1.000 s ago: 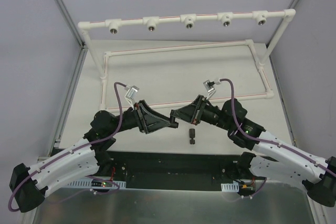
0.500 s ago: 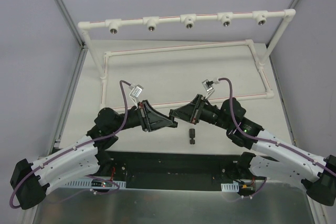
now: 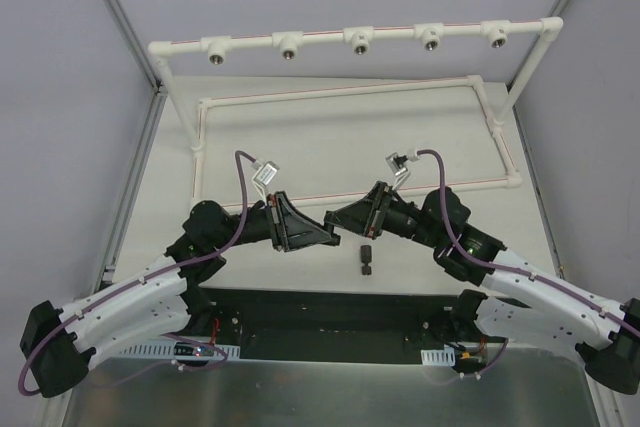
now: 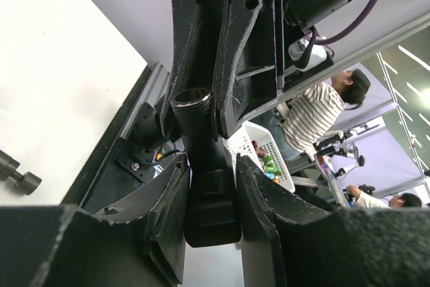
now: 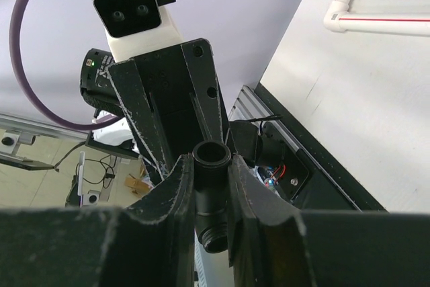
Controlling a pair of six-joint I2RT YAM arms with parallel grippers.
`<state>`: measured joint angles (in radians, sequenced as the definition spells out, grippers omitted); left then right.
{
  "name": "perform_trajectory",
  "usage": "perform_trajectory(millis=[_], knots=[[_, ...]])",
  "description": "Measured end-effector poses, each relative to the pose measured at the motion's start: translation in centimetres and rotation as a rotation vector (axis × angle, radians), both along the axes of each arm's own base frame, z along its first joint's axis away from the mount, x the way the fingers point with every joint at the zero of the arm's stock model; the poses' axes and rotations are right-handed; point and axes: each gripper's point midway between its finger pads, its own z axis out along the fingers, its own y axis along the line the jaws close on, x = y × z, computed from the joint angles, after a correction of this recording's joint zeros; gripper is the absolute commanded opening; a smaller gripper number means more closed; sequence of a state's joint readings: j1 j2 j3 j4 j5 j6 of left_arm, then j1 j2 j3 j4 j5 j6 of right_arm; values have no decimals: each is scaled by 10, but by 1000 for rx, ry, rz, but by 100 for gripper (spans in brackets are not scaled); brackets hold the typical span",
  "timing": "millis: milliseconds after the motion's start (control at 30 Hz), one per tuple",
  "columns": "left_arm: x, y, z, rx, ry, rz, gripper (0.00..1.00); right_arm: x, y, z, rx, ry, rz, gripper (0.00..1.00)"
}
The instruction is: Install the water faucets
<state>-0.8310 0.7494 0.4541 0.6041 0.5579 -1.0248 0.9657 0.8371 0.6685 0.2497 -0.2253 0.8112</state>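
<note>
Right now the two arms stand nose to nose over the middle of the table. The left gripper is clamped on the blocky end of a black faucet — its threaded end runs on into the right gripper, whose fingers pinch the barrel tight as well. One more small black piece lies on the table just to the near side of the claws — not touching them. The white pipe frame stands at the far end.

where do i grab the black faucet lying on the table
Probably grip the loose faucet across its barrel, straight down from above: it lies flat, long axis pointing away from the arm bases. Left gripper and right gripper both clamp the other faucet.
</note>
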Motion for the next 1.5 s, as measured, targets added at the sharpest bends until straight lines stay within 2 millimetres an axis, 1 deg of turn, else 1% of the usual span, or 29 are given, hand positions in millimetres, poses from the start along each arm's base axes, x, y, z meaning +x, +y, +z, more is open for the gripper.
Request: perform_trajectory(millis=[33,67,333,467,800,867,900,933,1033,1067,1100,1167,1233,1267,1400,1467,1500], knots=[[-1,-1,-1,4,2,-7,37,0,-1,-1,-5,-1,0,0],[-1,-1,-1,6,3,-9,38,-1,-1,-1,-6,-1,0,0],[-2,-2,-2,19,16,-21,36,-1,-2,-3,-17,-7,2,0],[-3,-2,-3,21,16,-26,40,-1,-2,-3,-18,-9,2,0],[-5,-2,-11,60,23,-42,39,-1,-3,-4,-26,-13,1,0],[-5,-2,-12,64,25,-42,36,-2,-3,-4,-26,-15,1,0],[-5,-2,-12,66,24,-42,32,-2,-3,-5,-27,-15,1,0],[-6,-2,-12,66,23,-42,27,-2,-3,-5,-29,-14,1,0],[-6,-1,-11,65,17,-42,4,-2,-3,-5,-31,-14,2,0],[-6,-1,-11,65,9,-42,0,-2,-3,-5,-31,-14,3,0],[-6,-1,-11,65,10,-42,0,-2,-3,-5,-30,-15,2,7],[-6,-1,-11,66,8,-41,0,-2,-3,-5,-33,-13,3,26],[-6,-1,-11,67,4,-40,0,-2,-3,-5,-36,-11,3,42],[-6,-1,-11,68,0,-39,0,-2,-3,-5,-38,-10,3,47],[-5,1,-14,81,-16,-26,0,-2,-6,-4,-48,-14,-6,60],[-4,2,-16,86,-24,-13,0,-1,-11,-3,-55,-19,-30,66],[-3,2,-18,90,-26,-5,0,0,-16,-4,-63,-24,-48,66]])
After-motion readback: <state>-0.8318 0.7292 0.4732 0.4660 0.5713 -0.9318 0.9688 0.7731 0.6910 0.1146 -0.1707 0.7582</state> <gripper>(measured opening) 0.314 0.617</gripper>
